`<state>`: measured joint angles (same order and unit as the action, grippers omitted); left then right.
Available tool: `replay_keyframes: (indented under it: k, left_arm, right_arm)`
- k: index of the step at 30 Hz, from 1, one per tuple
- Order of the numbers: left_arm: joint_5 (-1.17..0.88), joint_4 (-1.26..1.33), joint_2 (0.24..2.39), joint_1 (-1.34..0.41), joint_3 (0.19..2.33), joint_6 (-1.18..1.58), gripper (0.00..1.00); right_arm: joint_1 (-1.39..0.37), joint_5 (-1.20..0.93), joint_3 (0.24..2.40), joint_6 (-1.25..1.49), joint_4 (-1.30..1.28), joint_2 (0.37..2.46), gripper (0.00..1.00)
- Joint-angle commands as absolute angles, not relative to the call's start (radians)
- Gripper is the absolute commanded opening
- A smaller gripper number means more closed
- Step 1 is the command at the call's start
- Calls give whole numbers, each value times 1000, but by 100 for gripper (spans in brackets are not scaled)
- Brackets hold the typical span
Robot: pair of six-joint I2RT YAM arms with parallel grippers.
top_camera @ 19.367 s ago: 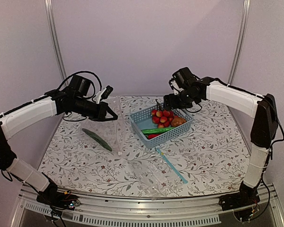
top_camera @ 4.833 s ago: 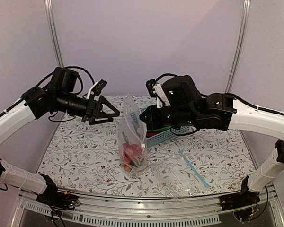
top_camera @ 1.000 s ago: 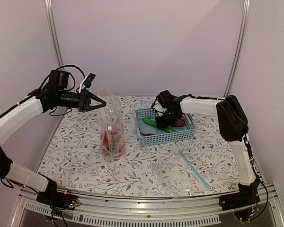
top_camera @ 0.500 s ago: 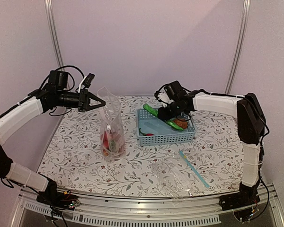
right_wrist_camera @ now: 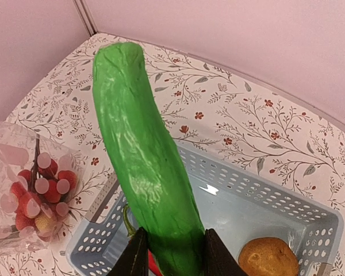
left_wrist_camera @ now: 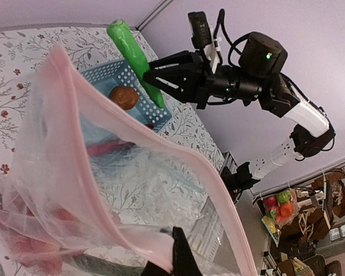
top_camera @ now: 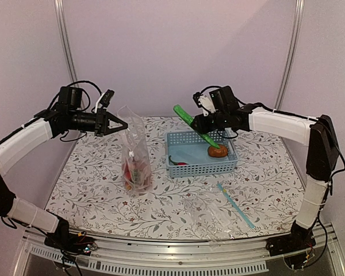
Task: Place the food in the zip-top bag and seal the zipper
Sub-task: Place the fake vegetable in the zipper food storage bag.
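The zip-top bag (top_camera: pixel 135 150) stands upright left of centre with the red-yellow fruits (top_camera: pixel 135 172) at its bottom. My left gripper (top_camera: pixel 125 125) is shut on the bag's top edge. In the left wrist view its fingertips (left_wrist_camera: pixel 173 260) pinch the pink zipper (left_wrist_camera: pixel 221 195), and the mouth gapes wide. My right gripper (top_camera: pixel 203 129) is shut on a long green vegetable (top_camera: pixel 191 123), held tilted above the basket. The right wrist view shows that vegetable (right_wrist_camera: pixel 142 161) between the fingers (right_wrist_camera: pixel 135 256). The brown potato-like lump (top_camera: pixel 217 150) and the red chili (top_camera: pixel 183 164) lie in the basket.
The blue basket (top_camera: pixel 201 168) sits right of centre. A second clear bag (top_camera: pixel 210 211) with a teal-blue strip (top_camera: pixel 236 206) lies flat near the front. Metal posts and pale walls stand behind the table.
My right gripper has lifted the green vegetable out of the basket and raised it above the back rim. The left arm has moved up and the bag now stands upright.
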<state>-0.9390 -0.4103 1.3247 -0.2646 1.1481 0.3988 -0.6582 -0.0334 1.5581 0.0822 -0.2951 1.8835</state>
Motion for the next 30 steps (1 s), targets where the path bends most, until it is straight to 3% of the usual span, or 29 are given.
replay_keyframes:
  k: [1, 12, 18, 30]
  left_arm:
    - [-933, -379, 1329, -265, 1158, 433, 0]
    - [-873, -374, 1335, -394, 1242, 527, 0]
    - [-836, -369, 1351, -479, 1289, 560, 0]
    - [-822, -368, 1431, -549, 1307, 580, 0]
  right_arm:
    - [-657, -88, 1564, 145, -257, 1777, 28]
    - [-794, -60, 1539, 274, -212, 1542, 29]
    - [-896, 48, 1465, 375, -33, 1439, 31]
    - [-1010, 85, 1480, 472, 198, 1486, 32]
